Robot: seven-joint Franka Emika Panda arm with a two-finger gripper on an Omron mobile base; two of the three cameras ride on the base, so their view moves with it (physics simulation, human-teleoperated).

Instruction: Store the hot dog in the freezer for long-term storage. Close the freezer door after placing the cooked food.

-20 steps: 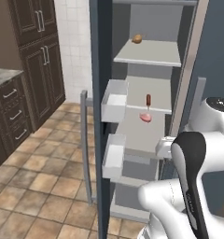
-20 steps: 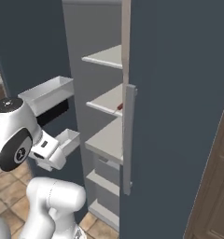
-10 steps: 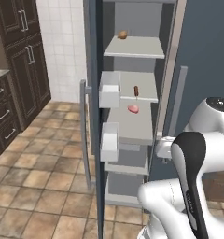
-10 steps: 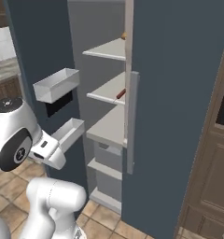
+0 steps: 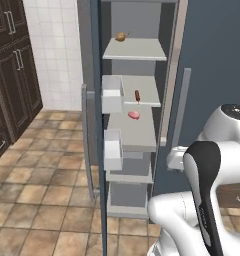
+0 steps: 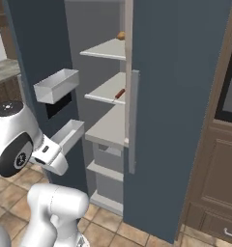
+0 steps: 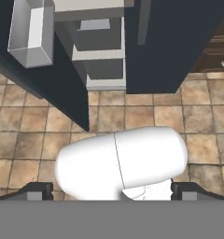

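The hot dog (image 5: 137,95) lies on a middle shelf of the freezer (image 5: 137,50), a small reddish-brown sausage, also seen as the hot dog (image 6: 120,93) from the right. The freezer door (image 5: 94,105) stands wide open and shows edge-on, its white bins (image 5: 112,93) facing the shelves. In the right base view the freezer door (image 6: 31,53) is at the left. My gripper (image 7: 113,191) points down at the tiled floor in front of the freezer (image 7: 100,60). Its fingertips (image 7: 37,190) stand far apart with nothing between them.
A pink lump of meat (image 5: 134,115) lies one shelf below the sausage and a tan roundish food (image 5: 121,36) on the shelf above. The shut right door (image 5: 212,60) has a grey bar handle (image 5: 184,100). Dark wooden cabinets (image 5: 12,65) stand at the left, more cabinets (image 6: 219,159) at the right.
The whole picture has shifted in both base views, so the base has moved relative to the freezer. The sausage rests on its shelf and the door stays open. The gripper stays open.
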